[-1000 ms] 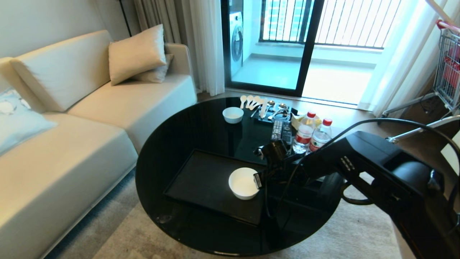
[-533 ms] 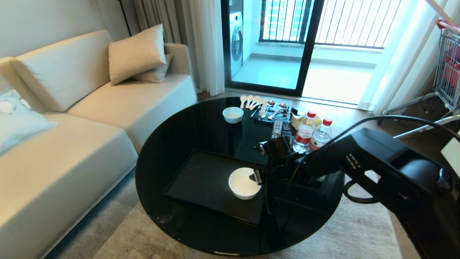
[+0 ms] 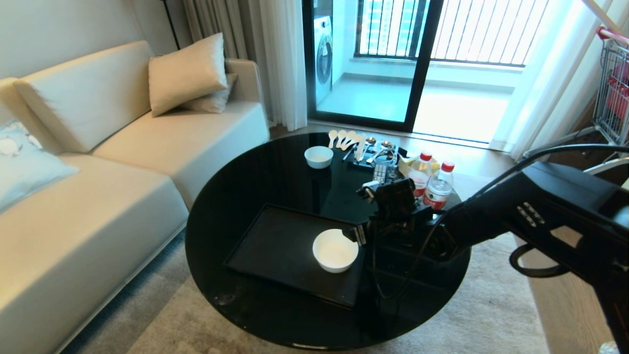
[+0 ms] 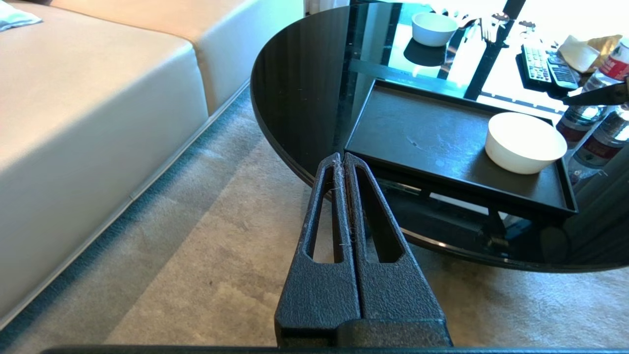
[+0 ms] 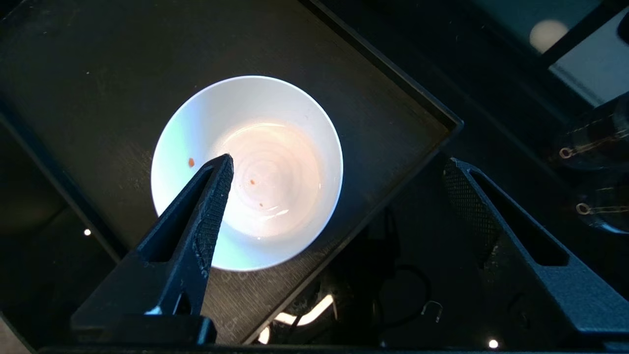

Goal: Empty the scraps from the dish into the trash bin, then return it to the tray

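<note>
A: Where does the right gripper point(image 5: 339, 164) stand?

B: It hangs above the far right corner of the black tray point(image 3: 275, 246), pointing down, with its jaws spread wide and nothing between them. One finger point(image 5: 206, 196) crosses over the rim of the dish; the other is out past the tray's edge, over the glossy round table point(image 3: 236, 196).

A: And the dish?

B: The white deep bowl point(image 5: 245, 172) sits upright on the tray, right below the gripper and slightly toward its one finger, not touched by either. It is almost bare inside: a few tiny orange specks point(image 5: 191, 162) cling to the wall and the bottom.

A: What lies beyond the gripper?

B: On the far side of it, two water bottles with red caps point(image 3: 432, 184), remote controls point(image 3: 385, 173), a row of spoons point(image 3: 356, 142) and a smaller white bowl point(image 3: 318, 157), all well apart from the tray.

A: The left gripper?

B: The left gripper point(image 4: 343, 160) has its fingers pressed together, empty, and is held low off the table's edge over the carpet point(image 4: 206, 255), beside the cream sofa point(image 3: 98, 172).
</note>
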